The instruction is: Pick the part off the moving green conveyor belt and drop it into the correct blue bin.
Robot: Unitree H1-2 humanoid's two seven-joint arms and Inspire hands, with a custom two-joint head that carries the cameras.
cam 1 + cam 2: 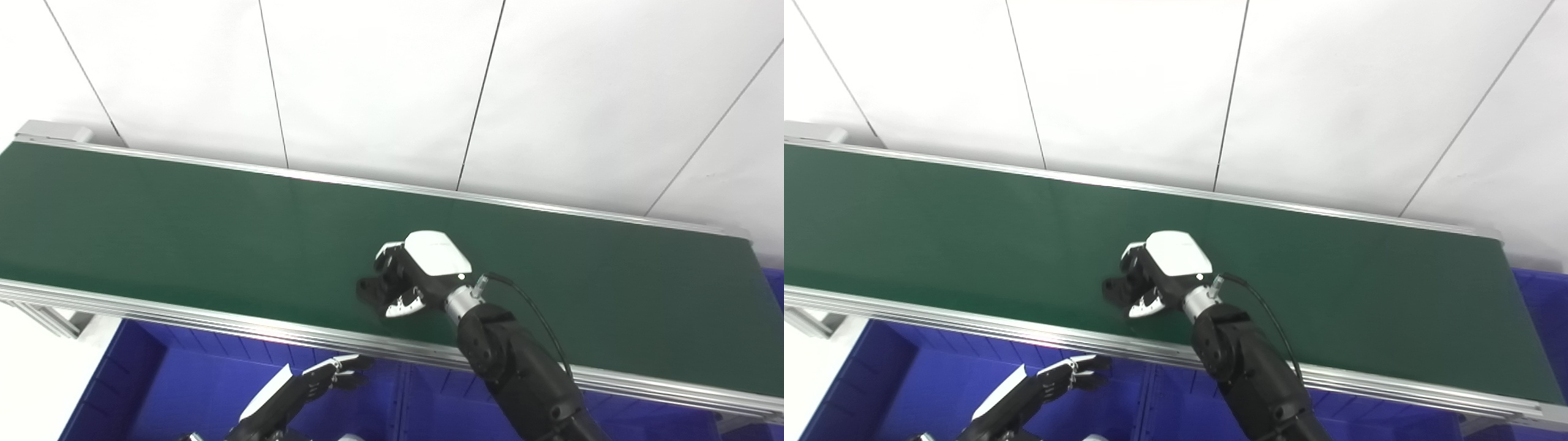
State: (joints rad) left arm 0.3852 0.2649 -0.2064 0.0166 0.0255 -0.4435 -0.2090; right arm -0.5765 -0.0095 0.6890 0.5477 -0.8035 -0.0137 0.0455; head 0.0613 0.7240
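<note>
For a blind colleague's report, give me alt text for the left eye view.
The robot's right hand reaches over the green conveyor belt, fingers curled around a small dark part. The left hand waits below, over a blue bin.

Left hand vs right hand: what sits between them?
The belt's near aluminium rail separates left hand, over the blue bin, from right hand on the belt; both views.
</note>
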